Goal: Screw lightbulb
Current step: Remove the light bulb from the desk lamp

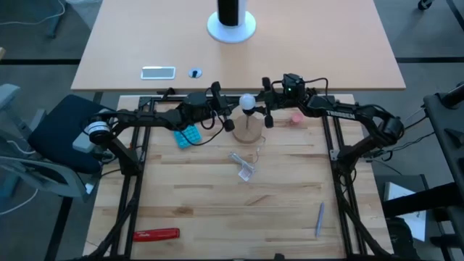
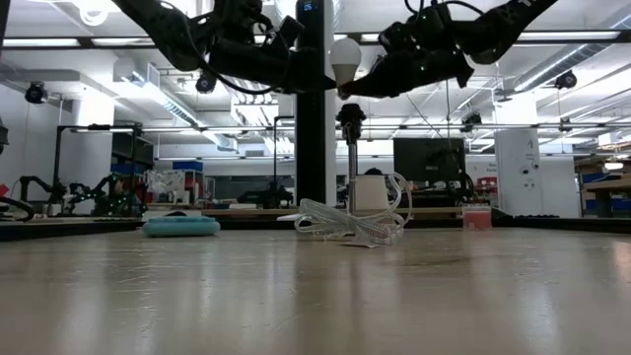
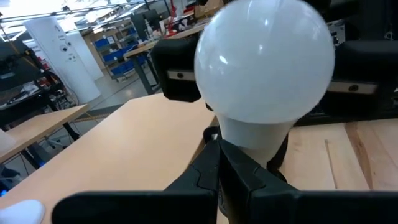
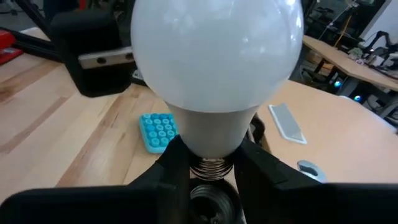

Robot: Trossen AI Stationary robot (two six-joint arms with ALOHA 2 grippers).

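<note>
Lightbulb (image 1: 248,101) upright above lamp socket (image 4: 208,198), over round wooden base (image 1: 248,132) near far edge of tabletop (image 1: 217,196). Right pincer (image 4: 208,163) closed around bulb's neck, just above screw threads. Left pincer (image 3: 239,163) pressed against bulb's neck from opposite side, fingers together, not gripping. Clear coiled cord lying nearer on tabletop; blue keypad (image 1: 187,136) beside left arm.

Both hands (image 1: 233,110) (image 1: 262,101) raised, facing inward
</note>
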